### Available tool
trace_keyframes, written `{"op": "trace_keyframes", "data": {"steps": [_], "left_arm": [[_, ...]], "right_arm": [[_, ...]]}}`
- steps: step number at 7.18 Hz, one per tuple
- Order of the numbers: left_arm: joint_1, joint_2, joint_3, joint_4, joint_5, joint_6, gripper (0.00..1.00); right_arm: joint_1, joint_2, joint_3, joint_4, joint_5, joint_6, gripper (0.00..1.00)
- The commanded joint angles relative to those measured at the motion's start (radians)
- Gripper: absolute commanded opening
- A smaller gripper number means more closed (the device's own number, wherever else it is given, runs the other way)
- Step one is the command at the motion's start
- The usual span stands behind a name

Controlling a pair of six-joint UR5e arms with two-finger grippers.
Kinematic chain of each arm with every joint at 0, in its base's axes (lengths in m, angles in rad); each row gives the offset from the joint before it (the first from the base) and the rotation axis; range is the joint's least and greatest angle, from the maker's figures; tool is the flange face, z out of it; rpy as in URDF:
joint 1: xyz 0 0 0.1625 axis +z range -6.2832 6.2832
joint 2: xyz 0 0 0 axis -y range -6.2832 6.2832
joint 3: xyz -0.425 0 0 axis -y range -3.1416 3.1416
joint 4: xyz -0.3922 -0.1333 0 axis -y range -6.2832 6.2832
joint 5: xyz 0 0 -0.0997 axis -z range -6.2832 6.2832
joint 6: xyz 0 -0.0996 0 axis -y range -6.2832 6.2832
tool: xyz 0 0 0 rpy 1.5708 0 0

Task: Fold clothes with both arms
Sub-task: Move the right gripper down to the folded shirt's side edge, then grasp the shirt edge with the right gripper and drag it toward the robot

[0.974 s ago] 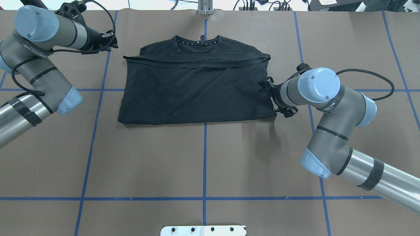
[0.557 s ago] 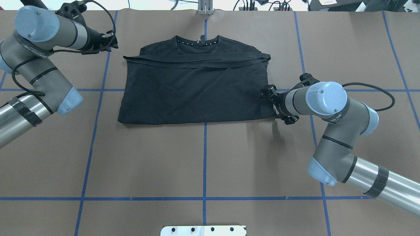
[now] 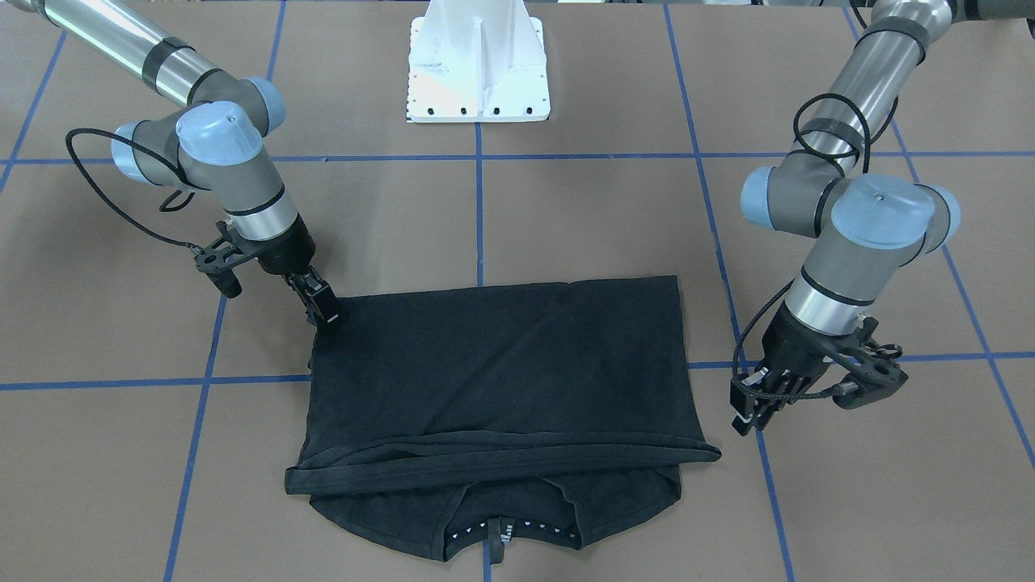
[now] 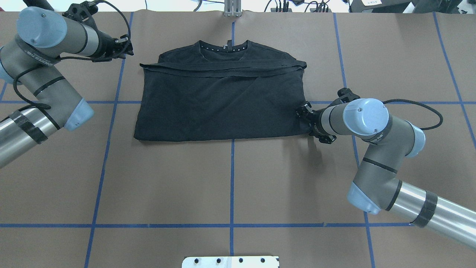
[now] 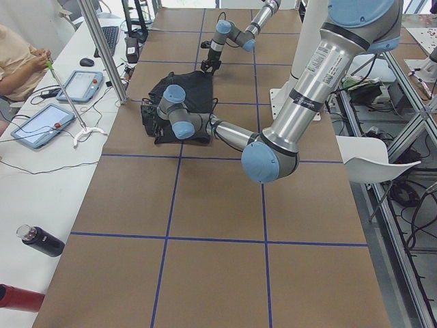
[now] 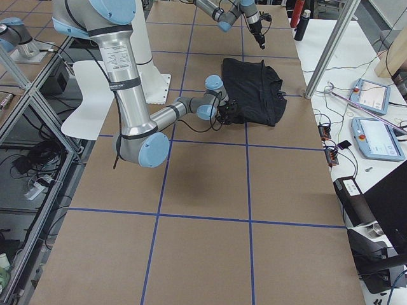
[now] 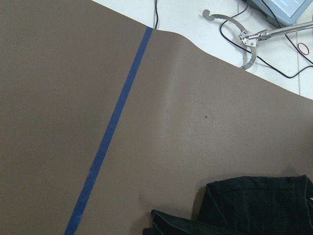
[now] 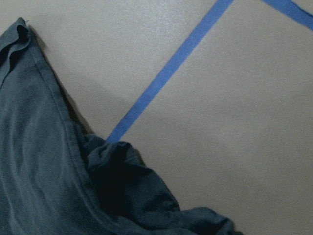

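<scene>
Overhead exterior shows the right claw (image 3: 326, 312) closing on the T-shirt's (image 4: 223, 100) near right corner, closer in than a second ago. The left claw (image 4: 128, 47) hangs unmoved beside the far left corner, and it is partly open. The T-shirt lies folded on the tabletop (image 4: 230, 178).

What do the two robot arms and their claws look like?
Both the left arm and the right arm are grey-silver tubes with light blue joint caps and black bands. Each carries a looping black cable and ends in a small black claw.

Brown table (image 4: 167, 178) with blue tape grid (image 4: 232, 186), touchscreen pendant (image 5: 41, 124), black bottle (image 5: 41, 240), white chair (image 5: 375, 164).
</scene>
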Motion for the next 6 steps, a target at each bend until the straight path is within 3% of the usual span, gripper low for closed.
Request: {"op": "trace_keyframes", "data": {"steps": [1,3,6], "left_arm": [[-0.001,0.002,0.000,0.000,0.000,0.000,0.37],[0.001,0.002,0.000,0.000,0.000,0.000,0.37],[0.001,0.002,0.000,0.000,-0.002,-0.003,0.37]], "right_arm": [[0.002,0.000,0.010,0.000,0.008,-0.007,0.00],[0.007,-0.028,0.058,-0.001,0.033,-0.007,0.00],[0.007,-0.219,0.290,-0.004,0.065,0.002,0.00]]}}
